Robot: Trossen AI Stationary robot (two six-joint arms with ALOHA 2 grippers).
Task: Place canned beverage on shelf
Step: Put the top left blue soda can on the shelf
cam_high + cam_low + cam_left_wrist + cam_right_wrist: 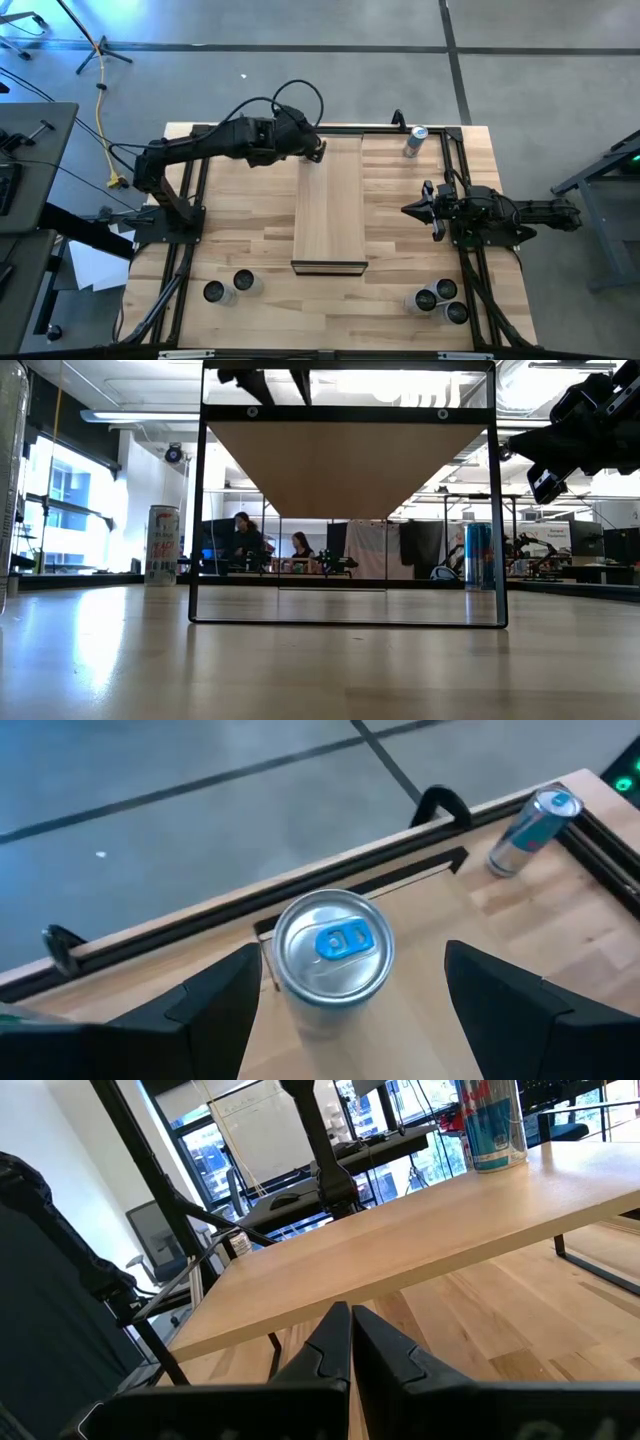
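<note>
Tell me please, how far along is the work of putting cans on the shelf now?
Done: one can stands upright at the far end of the shelf.
In hand: the left gripper is open around it, fingers clear, so it looks released.
Left: seven cans on the table: one far right, one far left, two near left, three near right. The right gripper waits shut beside the shelf.
</note>
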